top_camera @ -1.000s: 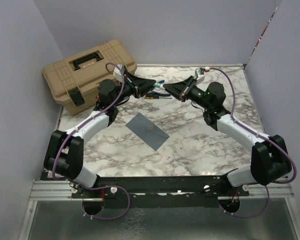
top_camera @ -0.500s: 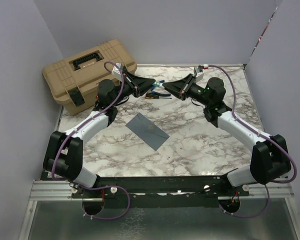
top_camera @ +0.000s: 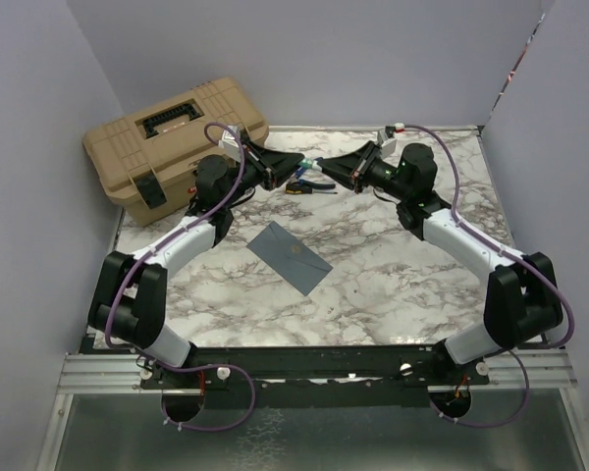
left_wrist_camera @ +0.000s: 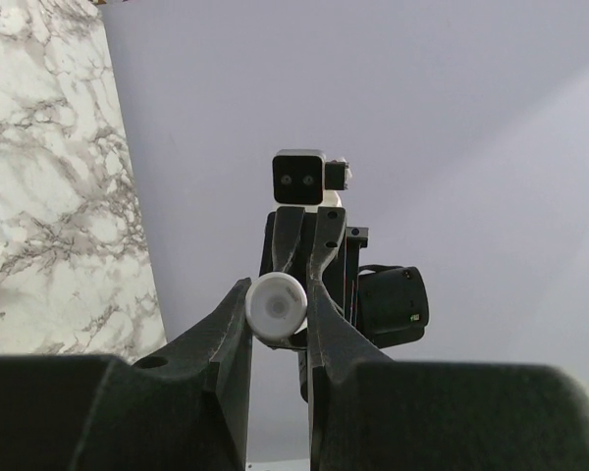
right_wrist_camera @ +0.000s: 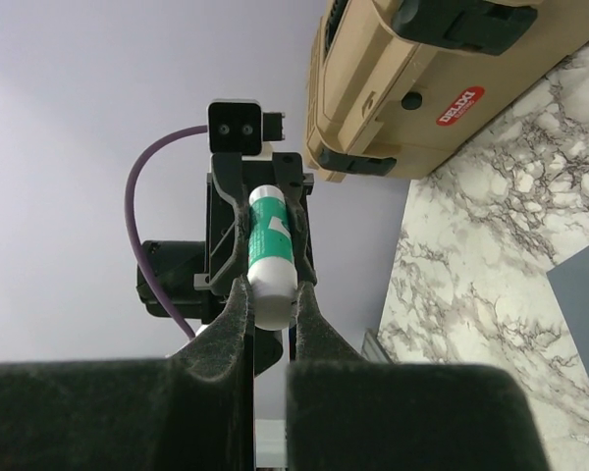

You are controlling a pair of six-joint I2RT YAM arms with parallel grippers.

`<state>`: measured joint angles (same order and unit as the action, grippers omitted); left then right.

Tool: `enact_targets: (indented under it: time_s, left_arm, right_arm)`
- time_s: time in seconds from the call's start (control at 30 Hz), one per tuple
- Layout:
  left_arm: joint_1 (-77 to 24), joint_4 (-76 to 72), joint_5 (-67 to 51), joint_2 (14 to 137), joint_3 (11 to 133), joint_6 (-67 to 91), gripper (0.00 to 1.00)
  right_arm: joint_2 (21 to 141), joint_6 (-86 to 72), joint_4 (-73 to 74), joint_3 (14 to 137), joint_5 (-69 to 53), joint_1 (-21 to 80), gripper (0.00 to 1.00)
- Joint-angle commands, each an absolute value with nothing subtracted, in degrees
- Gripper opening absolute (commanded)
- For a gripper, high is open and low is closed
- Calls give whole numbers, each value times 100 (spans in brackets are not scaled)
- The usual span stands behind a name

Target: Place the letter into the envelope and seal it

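envelope (top_camera: 291,256) flat on table (top_camera: 412,280), well apart from fingers (top_camera: 339,169) clamping glue stick (right_wrist_camera: 270,257)

Bright, even, soft lighting; faint shadows; blurred near-lens wrist foregrounds

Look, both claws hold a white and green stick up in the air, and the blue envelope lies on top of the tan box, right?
Not quite. The top view shows the envelope lying flat on the marble table, apart from the tan box. The left claw and right claw do hold the stick.
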<state>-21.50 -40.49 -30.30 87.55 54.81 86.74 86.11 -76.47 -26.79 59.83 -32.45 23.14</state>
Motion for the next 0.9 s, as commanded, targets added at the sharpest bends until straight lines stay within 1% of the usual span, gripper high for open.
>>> enact_targets:
  time_s: [0.0, 0.2, 0.3, 0.37, 0.47, 0.5, 0.57, 0.63, 0.7, 0.77, 0.83, 0.87]
  left_arm:
    - [-3285, -3683, -5136, 8950, 5560, 8167, 0]
    - [-3144, -3446, -4980, 8923, 5633, 8062, 0]
    - [-2828, -3319, -4655, 8780, 5469, 8069, 0]
    - [-2542, -3245, -4304, 8630, 5316, 8094, 0]
    - [-2002, -3008, -3577, 8383, 5058, 8208, 0]
    - [-1867, -2991, -3356, 8296, 4978, 8254, 0]
    - [-1710, -2903, -3085, 8231, 4975, 8184, 0]
    - [-1676, -2665, -3010, 8353, 5113, 7994, 0]
    - [-1670, -2527, -3006, 8583, 5160, 7924, 0]
    - [-1670, -2498, -2964, 8789, 5124, 7919, 0]
    - [-1670, -2462, -2831, 8971, 5052, 7892, 9]
    - [-1683, -2383, -2706, 9052, 5024, 7835, 10]
  right_arm:
    - [9018, -7762, -2918, 6575, -3452, 2680, 0]
    - [8963, -7584, -2739, 6523, -3489, 2642, 0]
    - [8855, -7228, -2156, 6542, -3549, 2592, 1]
    - [8800, -6972, -1615, 6571, -3607, 2552, 19]
    - [8572, -6666, -955, 6450, -3639, 2478, 35]
    - [8408, -6598, -713, 6372, -3525, 2440, 43]
    - [8075, -6347, -217, 6235, -3251, 2372, 62]
    - [7810, -6079, 394, 6207, -2959, 2332, 75]
    - [7590, -5887, 817, 6178, -2730, 2298, 80]
    - [7431, -5727, 1105, 6139, -2452, 2286, 82]
    - [7365, -5591, 1425, 6137, -2188, 2284, 82]
    - [7345, -5515, 1580, 6142, -2099, 2283, 82]
